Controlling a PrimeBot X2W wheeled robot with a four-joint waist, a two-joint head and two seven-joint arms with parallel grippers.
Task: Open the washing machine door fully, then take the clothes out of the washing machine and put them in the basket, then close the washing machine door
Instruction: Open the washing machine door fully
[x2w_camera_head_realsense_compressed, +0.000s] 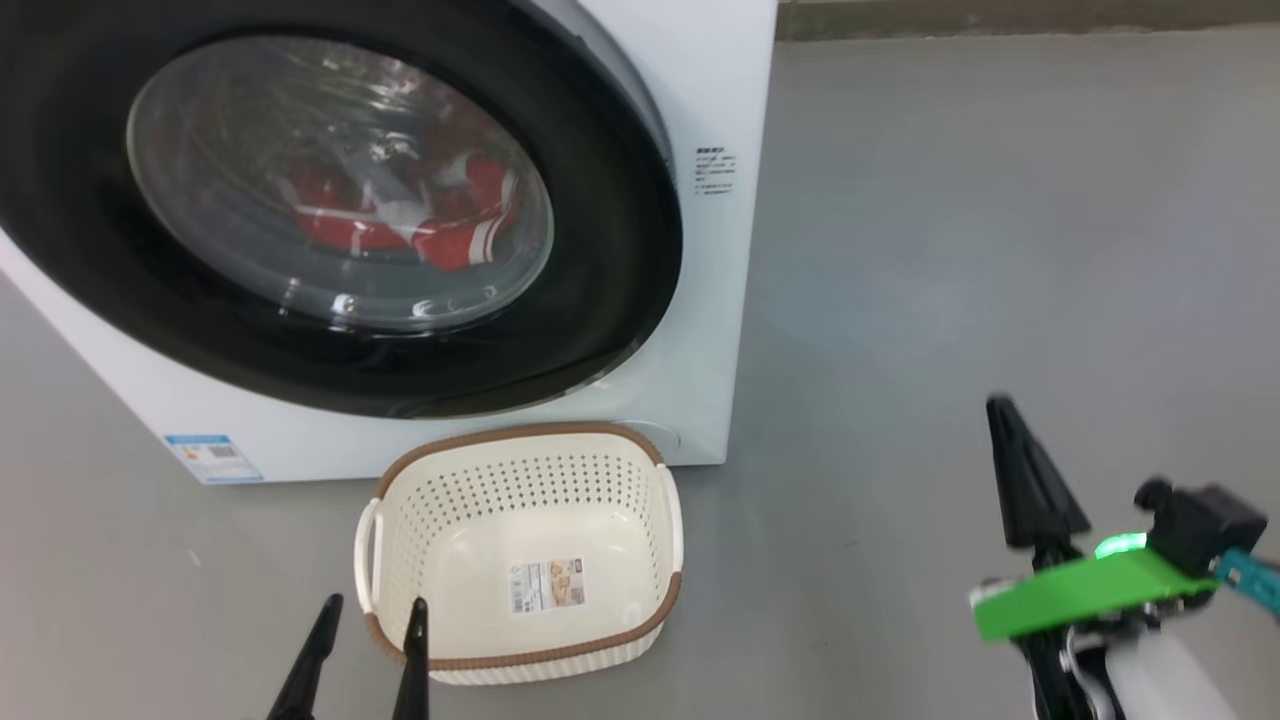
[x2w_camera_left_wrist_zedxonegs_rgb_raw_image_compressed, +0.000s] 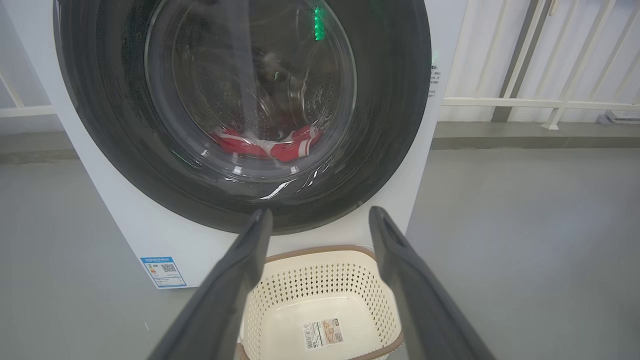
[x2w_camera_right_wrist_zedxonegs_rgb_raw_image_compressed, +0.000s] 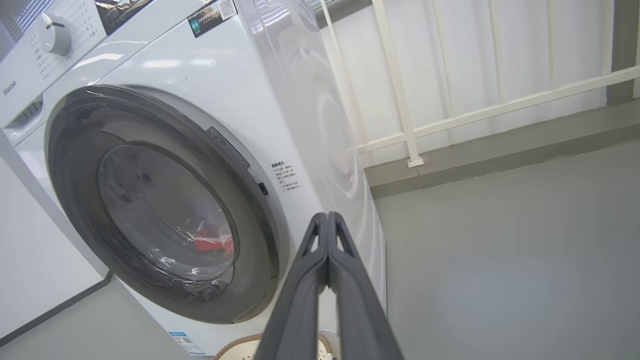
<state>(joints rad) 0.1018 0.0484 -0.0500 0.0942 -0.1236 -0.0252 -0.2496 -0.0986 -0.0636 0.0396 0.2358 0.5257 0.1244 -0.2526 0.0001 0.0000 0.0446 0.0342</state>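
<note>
The white washing machine (x2w_camera_head_realsense_compressed: 700, 300) stands ahead with its black-rimmed washing machine door (x2w_camera_head_realsense_compressed: 600, 250) closed against its front. Red clothes (x2w_camera_head_realsense_compressed: 400, 215) with white stripes lie in the drum behind the glass, also seen as clothes (x2w_camera_left_wrist_zedxonegs_rgb_raw_image_compressed: 270, 145) in the left wrist view and clothes (x2w_camera_right_wrist_zedxonegs_rgb_raw_image_compressed: 212, 243) in the right wrist view. The cream basket (x2w_camera_head_realsense_compressed: 520, 555) sits on the floor right below the door. My left gripper (x2w_camera_head_realsense_compressed: 372, 605) is open, its tips at the basket's near-left rim. Off to the right, over bare floor, my right gripper (x2w_camera_head_realsense_compressed: 1000, 405) is shut with nothing held; its fingers (x2w_camera_right_wrist_zedxonegs_rgb_raw_image_compressed: 327, 235) press together.
Grey floor (x2w_camera_head_realsense_compressed: 950, 250) stretches to the right of the machine. A white railing (x2w_camera_right_wrist_zedxonegs_rgb_raw_image_compressed: 450, 120) and wall run behind the machine on its right side. A blue label sticker (x2w_camera_head_realsense_compressed: 212, 457) marks the machine's lower left front.
</note>
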